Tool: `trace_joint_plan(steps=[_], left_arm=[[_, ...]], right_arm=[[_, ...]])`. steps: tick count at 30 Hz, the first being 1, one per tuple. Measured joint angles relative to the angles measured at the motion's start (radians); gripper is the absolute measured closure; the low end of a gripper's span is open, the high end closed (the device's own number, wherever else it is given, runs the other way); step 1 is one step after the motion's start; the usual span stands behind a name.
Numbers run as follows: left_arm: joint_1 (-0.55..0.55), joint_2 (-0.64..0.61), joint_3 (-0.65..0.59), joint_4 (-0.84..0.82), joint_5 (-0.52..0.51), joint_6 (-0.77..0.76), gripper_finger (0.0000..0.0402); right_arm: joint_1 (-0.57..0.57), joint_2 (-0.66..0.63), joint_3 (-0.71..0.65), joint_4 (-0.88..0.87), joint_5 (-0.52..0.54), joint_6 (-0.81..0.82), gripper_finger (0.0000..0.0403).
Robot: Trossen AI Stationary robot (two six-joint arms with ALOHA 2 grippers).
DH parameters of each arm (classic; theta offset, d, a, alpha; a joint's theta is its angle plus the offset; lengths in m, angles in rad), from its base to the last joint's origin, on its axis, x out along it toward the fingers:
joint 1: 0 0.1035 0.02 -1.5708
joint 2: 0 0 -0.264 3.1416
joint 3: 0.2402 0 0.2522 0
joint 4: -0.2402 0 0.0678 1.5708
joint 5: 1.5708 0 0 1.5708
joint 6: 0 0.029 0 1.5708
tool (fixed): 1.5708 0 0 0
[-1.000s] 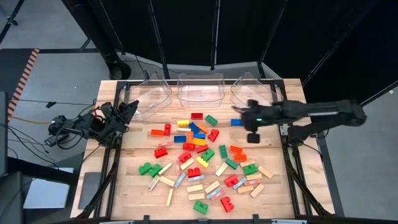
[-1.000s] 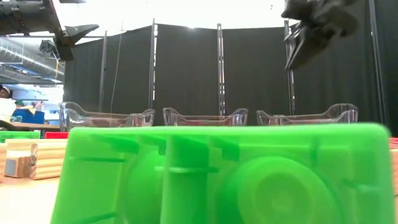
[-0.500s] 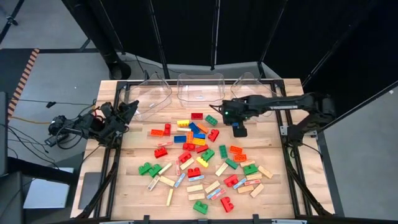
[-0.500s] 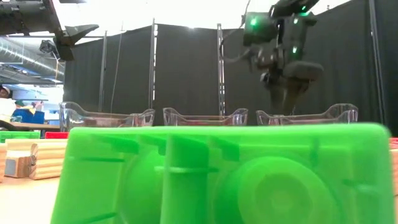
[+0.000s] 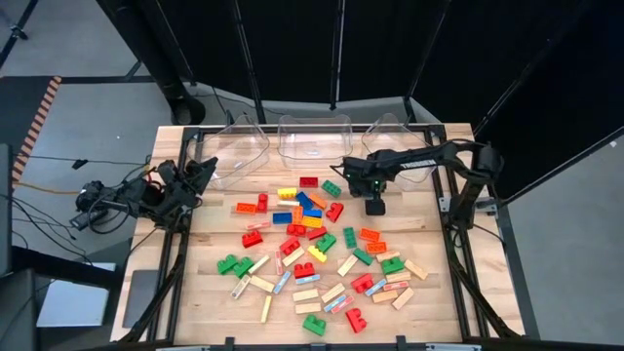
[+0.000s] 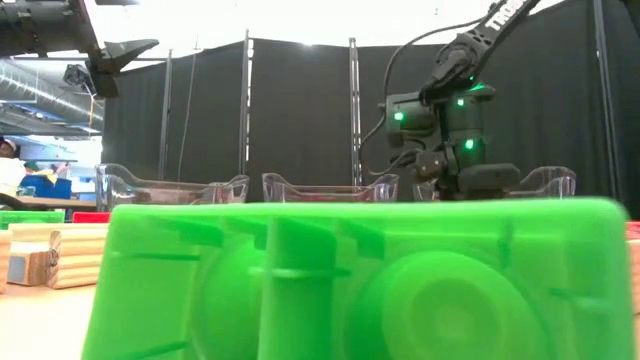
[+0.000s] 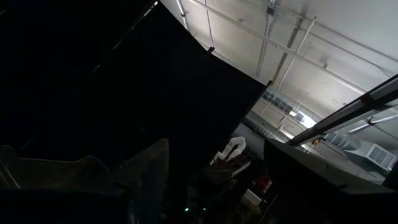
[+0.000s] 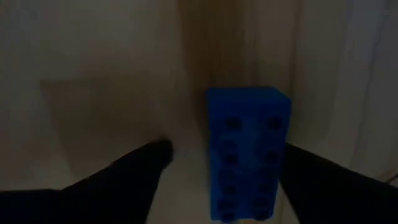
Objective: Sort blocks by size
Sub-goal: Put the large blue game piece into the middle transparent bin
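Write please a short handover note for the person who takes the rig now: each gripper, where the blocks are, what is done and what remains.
Right gripper: open, low over a blue brick on the table, its fingers on either side of it, nothing gripped.
Left gripper: open, parked at the table's left edge.
Blocks: spread over the middle and near part of the table.
Three clear bins stand along the far edge; no block can be made out in them.
Left: nearly all the sorting.

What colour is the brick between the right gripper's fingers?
Blue, a studded brick; the right wrist view shows it best, between the open right gripper.
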Motion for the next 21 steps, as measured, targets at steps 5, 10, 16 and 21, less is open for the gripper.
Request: trace_joint_plan(steps=[5, 10, 16, 21], left_arm=[[0.000, 0.000, 0.000, 0.000, 0.000, 0.000, 0.0133], [0.000, 0.000, 0.000, -0.002, 0.000, 0.000, 0.0133], [0.000, 0.000, 0.000, -0.002, 0.000, 0.000, 0.0133], [0.000, 0.000, 0.000, -0.002, 0.000, 0.000, 0.0133]], right_arm=[[0.016, -0.016, -0.005, 0.026, 0.012, -0.012, 0.0258], [0.031, -0.035, -0.007, 0.028, 0.015, 0.029, 0.0245], [0.084, -0.119, 0.070, 0.019, 0.011, 0.083, 0.0245], [0.087, -0.177, 0.225, 0.090, 0.073, 0.080, 0.0245]])
